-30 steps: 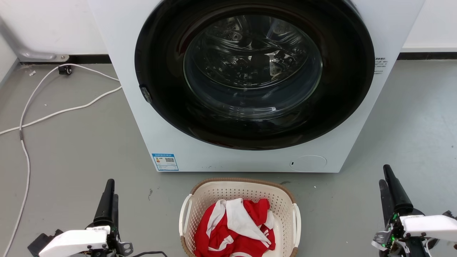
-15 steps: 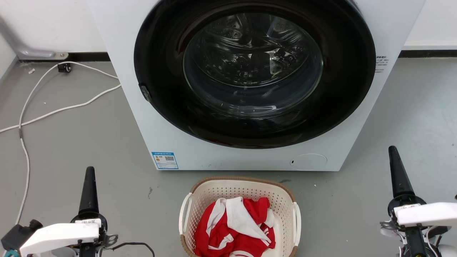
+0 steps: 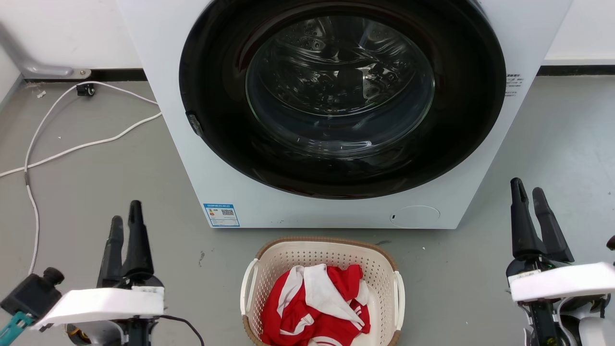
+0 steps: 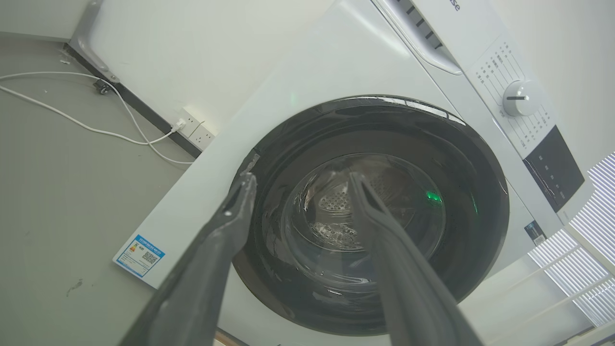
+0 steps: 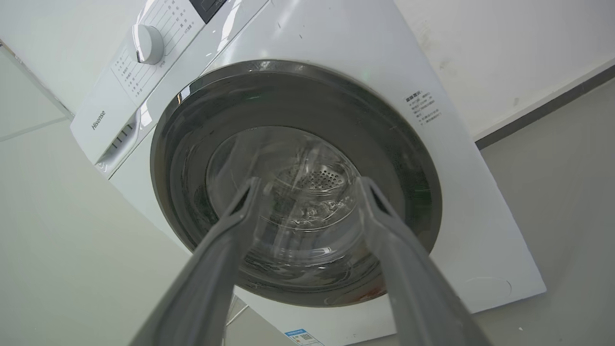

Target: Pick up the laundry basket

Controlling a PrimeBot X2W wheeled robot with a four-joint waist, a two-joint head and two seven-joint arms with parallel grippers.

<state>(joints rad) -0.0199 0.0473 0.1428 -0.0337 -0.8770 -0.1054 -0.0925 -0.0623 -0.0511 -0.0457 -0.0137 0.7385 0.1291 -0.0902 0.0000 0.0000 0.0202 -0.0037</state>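
You have open grey floor (image 3: 202,283) on both sides of the cream perforated plastic basket (image 3: 326,241) with its brown rim, right up to its white handles (image 3: 247,286). The white front-loading washer (image 3: 288,214) blocks the way just behind it, and a white cable (image 3: 33,226) trails far left.

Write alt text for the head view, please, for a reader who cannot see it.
A cream laundry basket holding red-and-white clothing sits on the grey floor before a white washer. The left gripper and right gripper stand apart on either side, jaws open, holding nothing.
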